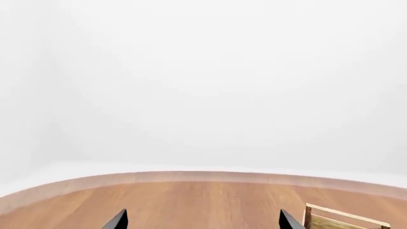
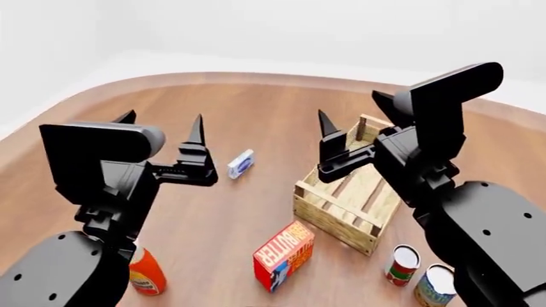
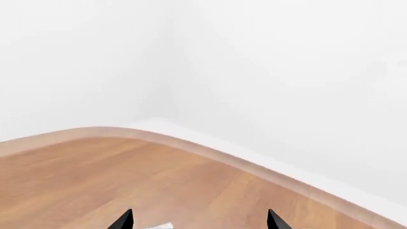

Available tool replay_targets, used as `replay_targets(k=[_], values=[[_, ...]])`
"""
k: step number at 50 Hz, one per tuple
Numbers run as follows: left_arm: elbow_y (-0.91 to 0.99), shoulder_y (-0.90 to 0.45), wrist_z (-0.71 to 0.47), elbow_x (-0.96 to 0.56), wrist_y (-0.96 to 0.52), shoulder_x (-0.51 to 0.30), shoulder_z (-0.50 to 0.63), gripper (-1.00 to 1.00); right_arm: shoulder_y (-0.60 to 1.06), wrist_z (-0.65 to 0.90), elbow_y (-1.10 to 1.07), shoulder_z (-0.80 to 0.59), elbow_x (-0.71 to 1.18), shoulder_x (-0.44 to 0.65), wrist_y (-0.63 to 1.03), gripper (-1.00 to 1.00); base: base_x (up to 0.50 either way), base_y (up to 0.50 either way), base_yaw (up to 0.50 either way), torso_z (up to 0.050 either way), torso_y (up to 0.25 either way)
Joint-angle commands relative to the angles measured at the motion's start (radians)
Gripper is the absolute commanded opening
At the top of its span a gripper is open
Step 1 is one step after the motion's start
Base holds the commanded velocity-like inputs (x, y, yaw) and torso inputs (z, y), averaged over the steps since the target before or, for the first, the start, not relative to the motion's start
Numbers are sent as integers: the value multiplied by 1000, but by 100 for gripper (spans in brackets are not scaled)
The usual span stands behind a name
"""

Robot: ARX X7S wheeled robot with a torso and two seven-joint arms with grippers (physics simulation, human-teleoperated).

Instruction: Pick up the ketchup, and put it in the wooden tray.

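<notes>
The ketchup [image 2: 146,274] is an orange-red bottle standing at the near left of the table, its top hidden behind my left arm. The wooden tray [image 2: 331,219] is a pale slatted crate right of centre, and one corner of the tray [image 1: 340,217] shows in the left wrist view. My left gripper [image 2: 162,121] [image 1: 203,220] hangs open above the table, well beyond and above the ketchup, with nothing in it. My right gripper [image 2: 351,110] [image 3: 199,220] is open too, raised over the tray's far left corner, holding nothing.
A red-orange butter box [image 2: 283,254] lies between the ketchup and the tray. Two cans [image 2: 401,264] [image 2: 435,286] stand at the near right. A small white-and-blue box [image 2: 241,164] lies mid-table. The table's curved far edge [image 2: 256,78] meets white walls.
</notes>
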Motion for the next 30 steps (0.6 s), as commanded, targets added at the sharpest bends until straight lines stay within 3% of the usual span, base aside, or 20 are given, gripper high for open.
replay_targets(k=[1,26,30], values=[[-6,0,-14,3,8,-9,-12,100,15,-7,36,-24,-3,3,-26,100,0,0,500,0,0],[4,1,-36,-10,6,-33,-40,100,15,4,12,-29,11,15,-17,100,0,0,500,0,0],[2,1,-39,-9,9,-38,-41,100,22,4,14,-47,7,25,-14,100,0,0,0,0,0]])
